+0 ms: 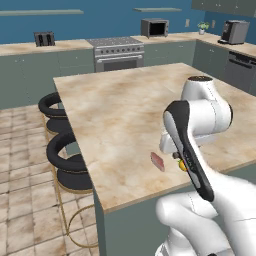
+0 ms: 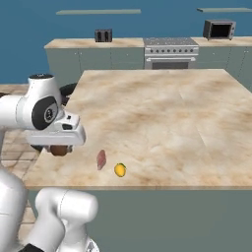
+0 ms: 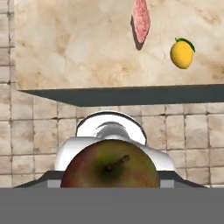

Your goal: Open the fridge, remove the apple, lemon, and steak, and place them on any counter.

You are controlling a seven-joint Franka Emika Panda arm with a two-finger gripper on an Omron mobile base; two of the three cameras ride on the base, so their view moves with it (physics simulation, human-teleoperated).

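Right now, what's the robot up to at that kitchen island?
The gripper is carrying the apple in toward the island counter, closed on it near the counter's corner; the hand view shows floor tiles below the fruit. The steak and the lemon already lie on the marbled top near its front edge, close together.

A rendered home kitchen.
Beyond the gripper [image 2: 59, 150] stretch a marble island [image 2: 162, 108], a steel range [image 2: 171, 53], microwave [image 2: 218, 29], toaster [image 2: 103, 35] and bar stools [image 1: 65, 160].

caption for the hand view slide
Gripper carries the apple toward the counter, where steak and lemon lie.
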